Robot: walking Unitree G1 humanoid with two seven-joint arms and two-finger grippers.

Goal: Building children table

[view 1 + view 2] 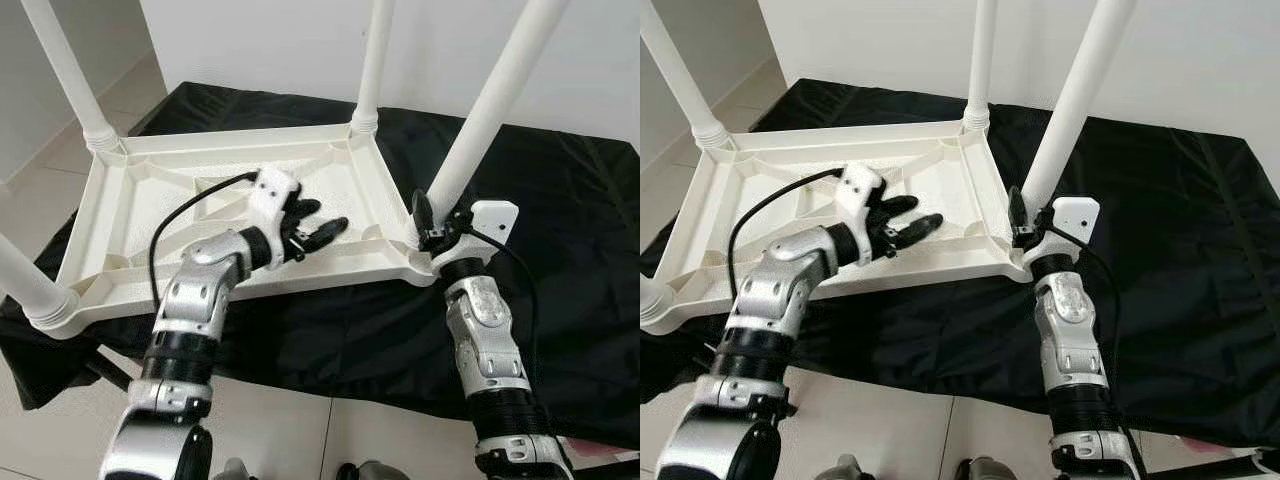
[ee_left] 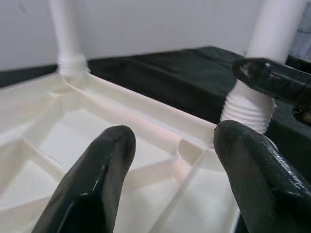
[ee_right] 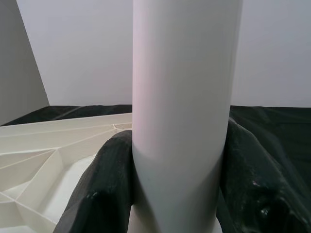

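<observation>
A white plastic children's table (image 1: 230, 200) lay upside down on a black cloth (image 1: 560, 220) spread over a work table, its ribbed underside up and four white legs rising from its corners. The leg (image 1: 490, 110) at the corner nearest the robot's right side stood at about 3 o'clock of the tabletop, and it sat between the two black fingers (image 3: 104, 194) of the right gripper (image 1: 437, 228). The fingers pinched the leg low down, just above its threaded base, one pad on each side, as the right wrist view showed. The right arm (image 1: 490, 340) reached up from 6 o'clock, forearm nearly straight and wrist bent toward the leg.

The left gripper (image 1: 312, 232) hovered over the tabletop's underside near its front edge, pointing toward 3 o'clock at the held leg. Its fingers (image 2: 92, 184) were spread apart and held nothing; they were clear of the plastic below. In the left wrist view the gripped leg's threaded collar (image 2: 245, 109) showed beyond them, with the far-corner leg (image 2: 68, 39) at the back. The left arm (image 1: 195, 300) came up from 7 o'clock, elbow bent, a black cable (image 1: 180, 215) looping off its wrist.
</observation>
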